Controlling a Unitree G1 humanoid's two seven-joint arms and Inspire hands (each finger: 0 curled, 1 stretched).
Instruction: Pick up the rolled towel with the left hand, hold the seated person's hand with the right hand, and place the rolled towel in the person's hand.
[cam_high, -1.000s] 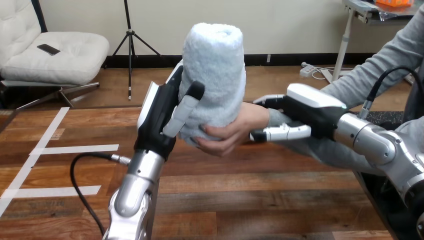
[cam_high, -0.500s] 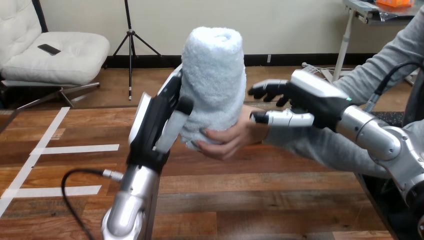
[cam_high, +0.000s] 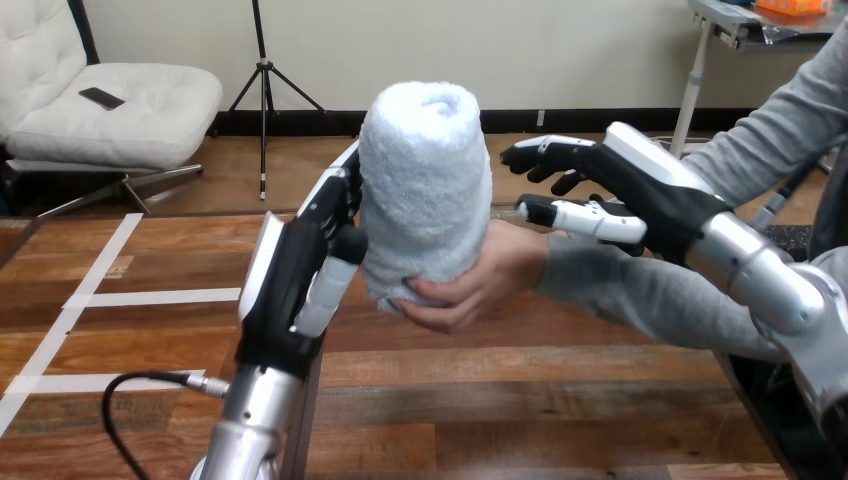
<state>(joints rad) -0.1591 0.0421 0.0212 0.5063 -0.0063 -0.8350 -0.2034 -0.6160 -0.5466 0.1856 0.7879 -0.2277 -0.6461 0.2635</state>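
The pale blue rolled towel (cam_high: 425, 180) stands upright in mid-air, and the person's hand (cam_high: 488, 282) is curled round its lower end from the right. My left hand (cam_high: 295, 275) is at the towel's left side with thumb and fingers nearly straight. Its fingertips (cam_high: 343, 192) lie against the towel's left edge and do not wrap it. My right hand (cam_high: 640, 190) hovers open just above the person's grey-sleeved wrist (cam_high: 585, 275), fingers spread towards the towel and apart from the wrist.
The wooden table (cam_high: 520, 400) runs below both arms, with white tape strips (cam_high: 150, 297) at its left. The person's forearm (cam_high: 690, 310) reaches in from the right, under my right arm.
My right hand has let go of the person's wrist and risen up. My left hand has drawn back left at the same height. The towel stays in the person's hand.
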